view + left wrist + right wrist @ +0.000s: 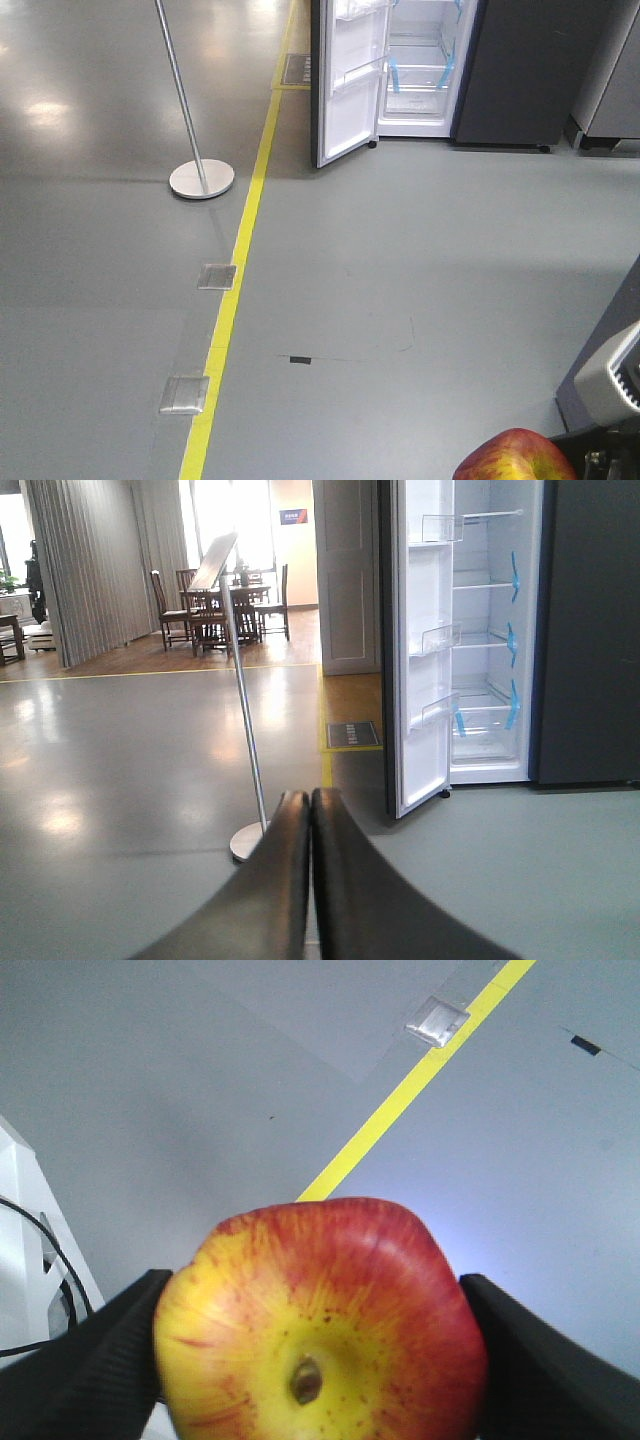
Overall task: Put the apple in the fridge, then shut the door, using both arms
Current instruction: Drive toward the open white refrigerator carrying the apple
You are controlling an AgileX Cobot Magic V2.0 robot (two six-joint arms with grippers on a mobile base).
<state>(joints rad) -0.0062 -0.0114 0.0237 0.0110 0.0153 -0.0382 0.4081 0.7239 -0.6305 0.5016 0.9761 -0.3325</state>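
the apple [330, 1260] is held in the right claw [315, 1305], left claw [310, 802] clenched, well short of the fridge [420, 60]; placing remains undone.

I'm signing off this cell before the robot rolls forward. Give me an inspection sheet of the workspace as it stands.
Surface: glossy grey floor, with a yellow line running toward the fridge.
Job's things: apple held at the robot; fridge far ahead across the floor, its door swung open.
Clutter: floor stand left of the line; two metal floor plates beside it.
Grippers: left gripper shut, holding nothing; right gripper shut on the apple.
Cables: one black cable beside the right gripper.
Surroundings: table and chairs in the room beyond; grey cabinet right of the fridge.
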